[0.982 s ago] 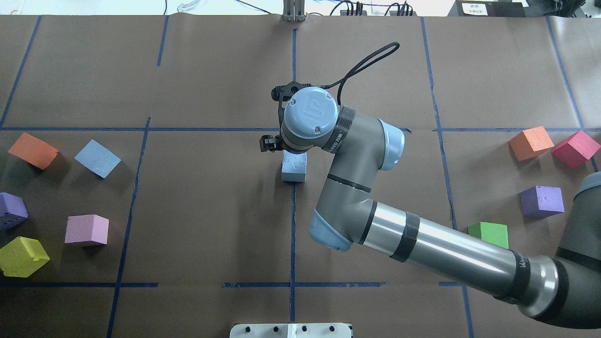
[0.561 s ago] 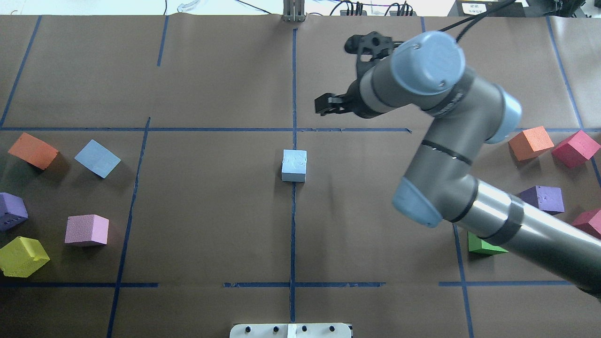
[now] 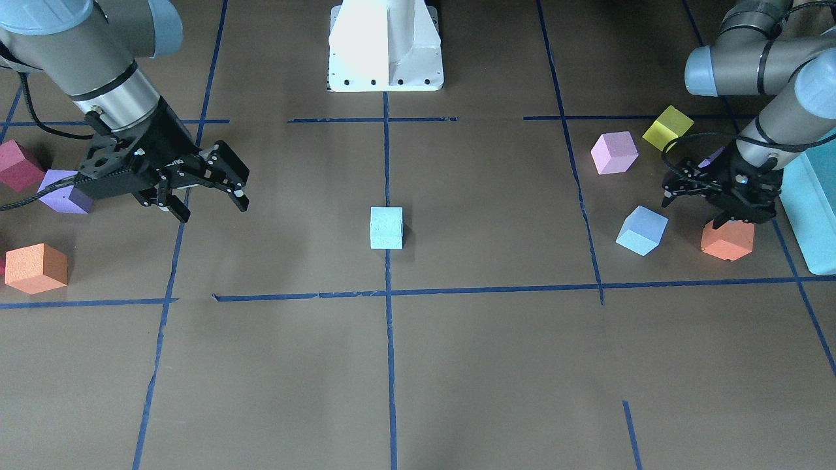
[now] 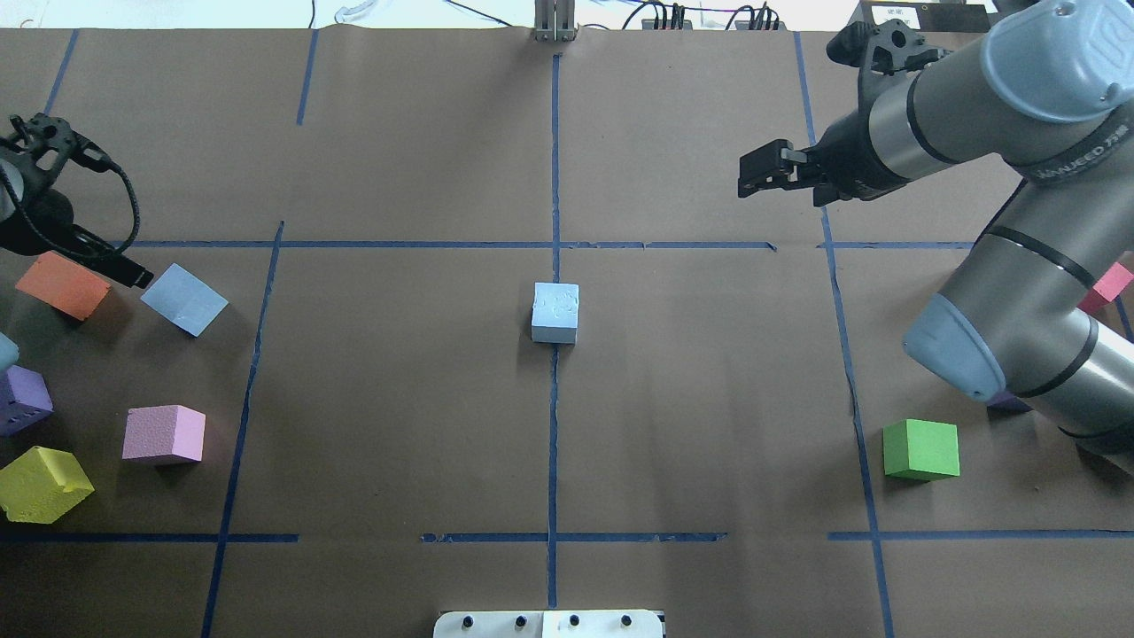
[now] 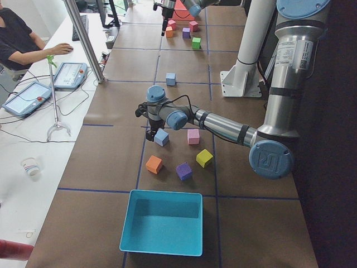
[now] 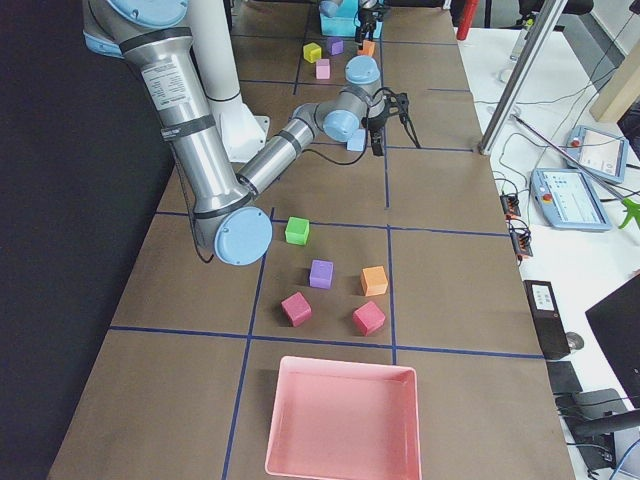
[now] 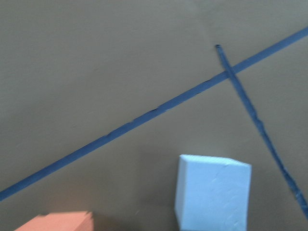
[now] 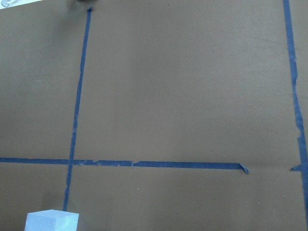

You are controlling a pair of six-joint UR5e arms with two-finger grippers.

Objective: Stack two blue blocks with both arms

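Centrally, one pale blue foam block (image 4: 555, 312) is seen resting on a blue tape line (image 4: 551, 443) of the bench (image 4: 399, 399). The second blue block (image 4: 184, 299) is found toward the robot's left, just beside an orange cube (image 4: 62, 283). The left end effector (image 3: 691, 209) is held there with fingers spread, the right end effector (image 3: 214, 210) is likewise parted and empty, and white lettering on the black band (image 4: 1076, 146) of the right arm (image 4: 1019, 292) cannot be read with certainty.
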